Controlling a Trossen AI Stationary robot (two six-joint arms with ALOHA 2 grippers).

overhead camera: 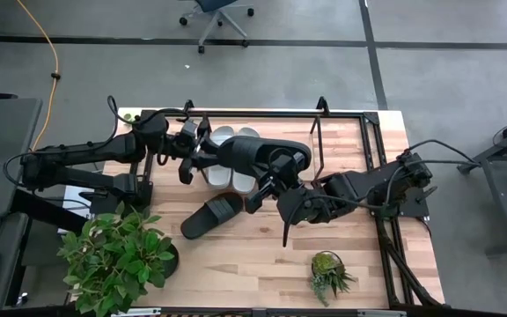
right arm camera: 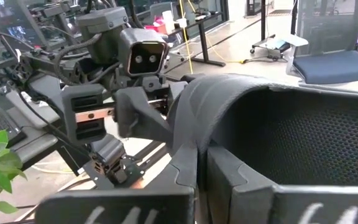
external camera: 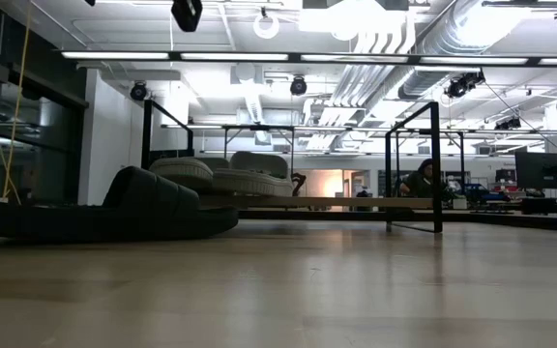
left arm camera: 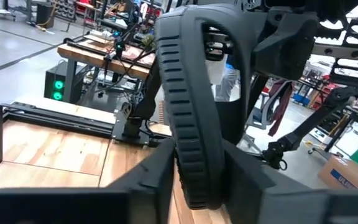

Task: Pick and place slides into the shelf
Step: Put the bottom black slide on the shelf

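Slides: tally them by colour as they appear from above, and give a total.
Light grey slides: 2, side by side in the shelf, one beside the other.
Black slides: 2, one lying on the table, one held up between the left gripper and the right gripper.
Total: 4

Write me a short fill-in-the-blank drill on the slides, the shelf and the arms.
1. The pair of slides already in the shelf is light ____.
2. The right gripper has its jaws shut on the held slide, whose colour is ____.
3. The other black slide lies on the ____.
4. The potted plants number ____.

Missing words: grey; black; table; two.
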